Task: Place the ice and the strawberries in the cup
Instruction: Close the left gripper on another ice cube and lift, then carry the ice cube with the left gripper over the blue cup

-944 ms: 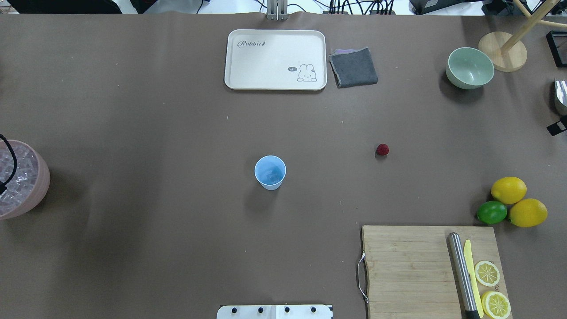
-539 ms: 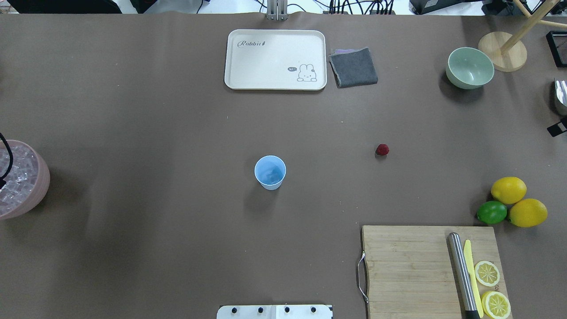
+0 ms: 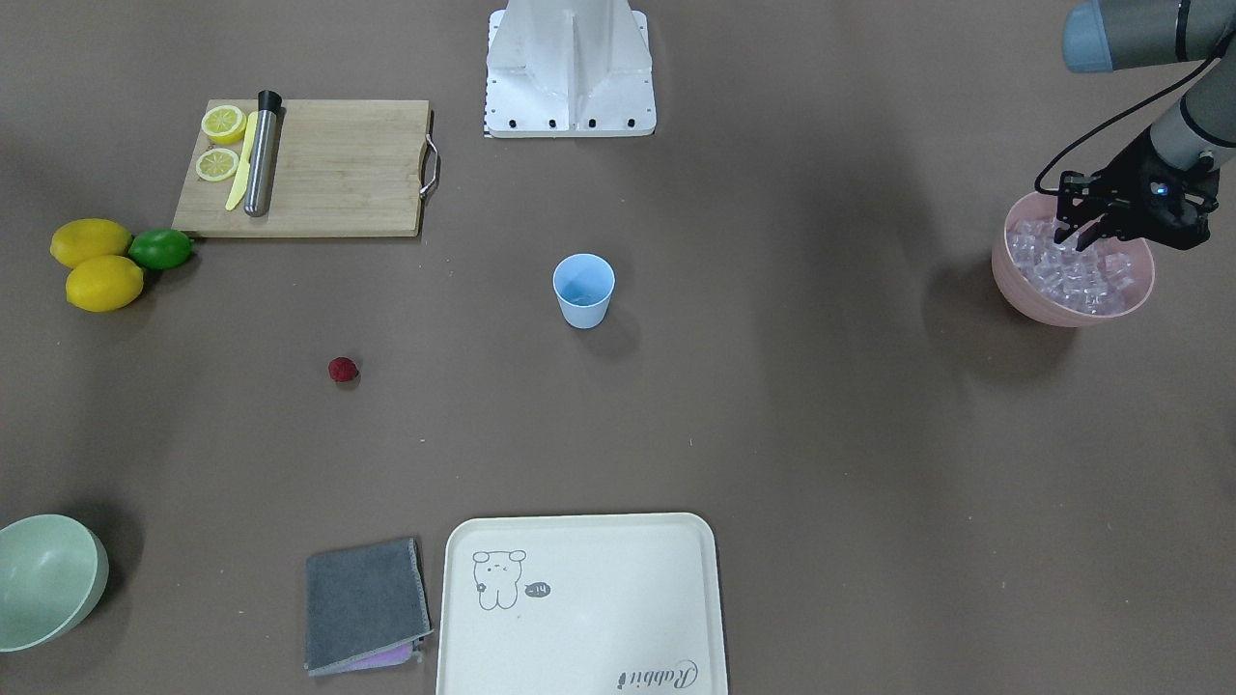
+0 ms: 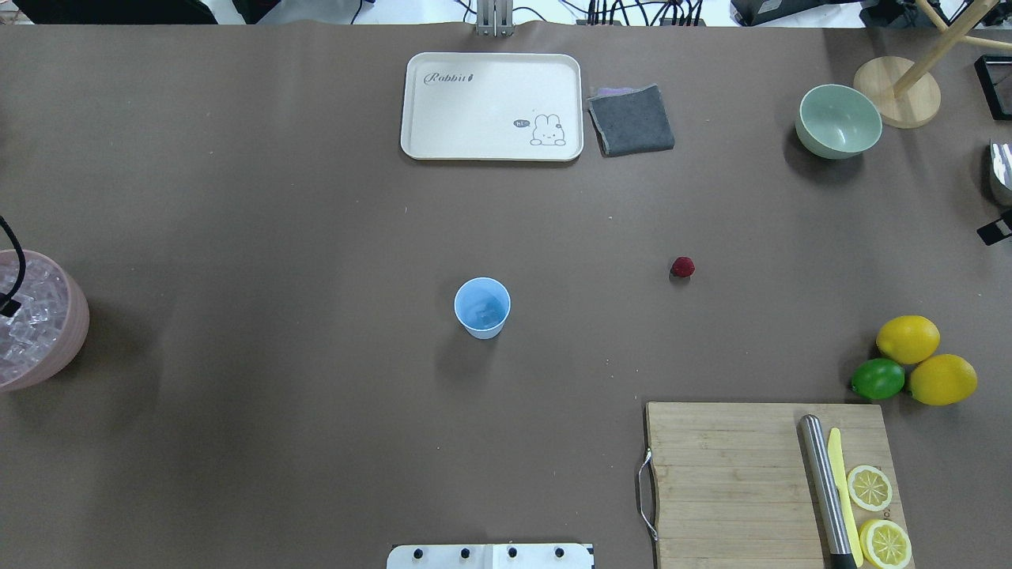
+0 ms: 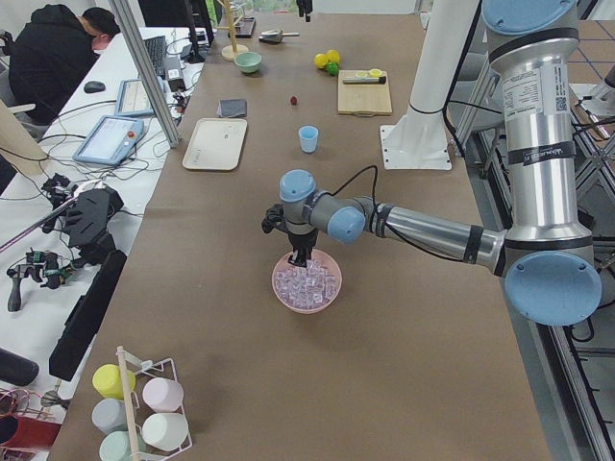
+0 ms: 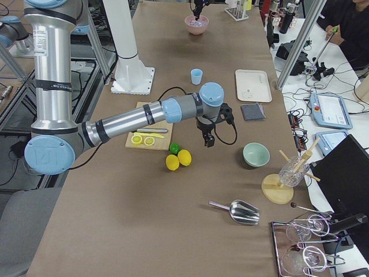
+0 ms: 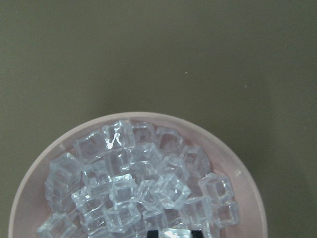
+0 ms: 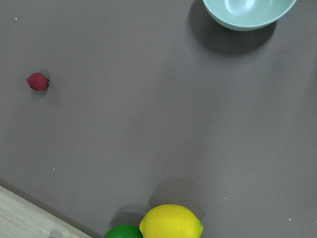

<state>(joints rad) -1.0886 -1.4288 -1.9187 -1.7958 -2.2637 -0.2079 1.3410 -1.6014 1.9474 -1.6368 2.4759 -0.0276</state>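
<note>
Across the brown table (image 4: 237, 197) we see both arms. The right arm (image 6: 127, 118) reaches out high above the fruit, and its right gripper (image 6: 207, 140) points down. It shows only from the side, so we cannot tell how its jaws stand. The left arm (image 5: 423, 226) stretches to the table's left end, where the left gripper (image 3: 1080, 239) hangs fingers-down over the ice, its tips a little above the heap. It grips a cube.

Next in size come one wooden cutting board (image 4: 727, 474) and one cream tray (image 4: 490, 107). We count two bowls: a pink bowl (image 3: 1024, 280) under the left gripper and a mint-green bowl (image 4: 838, 120) well apart at the far right. One grey cloth (image 4: 631, 120) lies just beside the tray. Two whole lemons (image 4: 908, 338) touch one lime (image 4: 877, 379) near the board. On the board lie one metal cylinder (image 4: 826, 490) and two lemon slices (image 4: 870, 487).

One cup (image 4: 482, 307) stands upright mid-table, its long axis vertical and its mouth facing up. One strawberry (image 4: 683, 266) lies alone on the table between the cup and the lemons, apart from both. It looks roundish, too small for us to tell which way its tip points.

Smallest is the ice (image 7: 133, 178), clear cubes heaped at all angles in the pink bowl, too many and too overlapped for us to count.
</note>
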